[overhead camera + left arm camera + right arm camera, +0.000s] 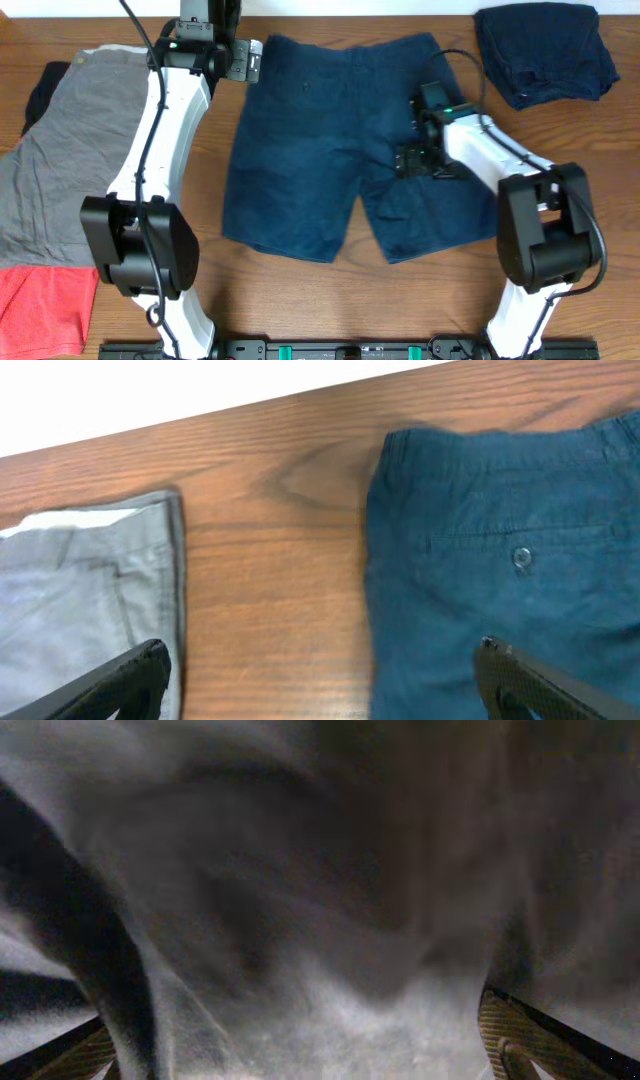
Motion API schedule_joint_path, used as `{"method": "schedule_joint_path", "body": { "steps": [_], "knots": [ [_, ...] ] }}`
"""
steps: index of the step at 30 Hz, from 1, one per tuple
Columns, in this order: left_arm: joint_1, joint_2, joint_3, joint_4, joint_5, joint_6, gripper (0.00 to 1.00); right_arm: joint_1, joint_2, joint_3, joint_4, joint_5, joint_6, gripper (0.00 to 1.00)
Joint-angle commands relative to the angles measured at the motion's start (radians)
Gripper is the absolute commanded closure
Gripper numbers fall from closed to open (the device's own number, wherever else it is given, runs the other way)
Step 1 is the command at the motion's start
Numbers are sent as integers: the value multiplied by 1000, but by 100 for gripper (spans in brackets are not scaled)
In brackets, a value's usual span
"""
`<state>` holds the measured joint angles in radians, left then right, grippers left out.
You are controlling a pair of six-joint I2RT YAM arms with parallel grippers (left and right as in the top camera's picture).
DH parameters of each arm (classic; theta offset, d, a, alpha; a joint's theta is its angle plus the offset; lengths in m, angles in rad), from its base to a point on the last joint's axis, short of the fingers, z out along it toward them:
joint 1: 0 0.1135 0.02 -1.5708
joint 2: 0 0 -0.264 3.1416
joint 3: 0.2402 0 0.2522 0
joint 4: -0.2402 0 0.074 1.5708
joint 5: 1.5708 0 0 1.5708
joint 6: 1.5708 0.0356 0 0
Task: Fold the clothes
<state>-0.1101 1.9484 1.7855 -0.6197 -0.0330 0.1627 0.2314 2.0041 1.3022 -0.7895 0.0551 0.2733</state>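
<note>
Navy shorts (pixel 300 150) flat beneath right fingers (pixel 545 1035)

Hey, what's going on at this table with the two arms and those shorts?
Two robot arms are partway into folding laundry. A pair of navy shorts lies spread flat mid-table, with no fold made yet. The left gripper is open over bare wood beside the waistband corner, between the shorts and a grey garment. The right gripper is down on the shorts' leg on its side, fingers apart, with cloth filling its camera view. A dark blue garment sits folded at the far corner.
</note>
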Motion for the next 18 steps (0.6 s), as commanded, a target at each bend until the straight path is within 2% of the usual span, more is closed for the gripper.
{"method": "schedule_joint_path", "body": {
  "steps": [1,5,10,18],
  "knots": [
    [2,37,8,34,38,27,2,-100,39,-50,16,131,-92,1],
    [2,86,8,97,104,56,2,-185,37,-24,48,5,-217,1],
    [2,190,8,181,224,65,2,-201,-34,107,-56,-174,-245,1],
    [1,353,8,269,381,37,2,-153,-254,275,-181,-182,-257,1]
  ]
}}
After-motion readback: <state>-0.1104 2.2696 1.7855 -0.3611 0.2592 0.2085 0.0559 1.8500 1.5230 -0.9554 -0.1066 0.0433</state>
